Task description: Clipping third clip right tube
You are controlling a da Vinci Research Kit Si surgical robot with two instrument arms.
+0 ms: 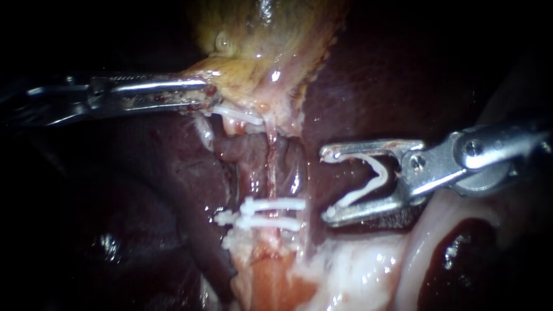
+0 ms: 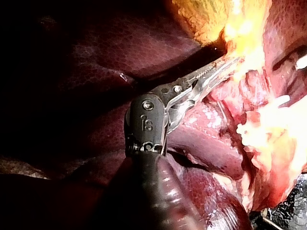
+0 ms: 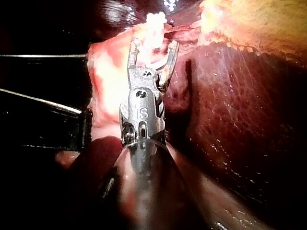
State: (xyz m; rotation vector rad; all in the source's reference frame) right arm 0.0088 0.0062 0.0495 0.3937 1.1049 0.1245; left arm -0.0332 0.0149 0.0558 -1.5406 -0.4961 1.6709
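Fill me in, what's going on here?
The left instrument comes in from the left and is clamped on the lower edge of the gallbladder, with the tube running down from there. Lower down, two white clips already sit across the tube. The right instrument holds an open white clip and sits just to the side of the tube, about level with those clips and slightly above them. It is not around the tube yet.

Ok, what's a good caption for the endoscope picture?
Left tool grips the gallbladder; right tool holds an open clip beside the twice-clipped tube.
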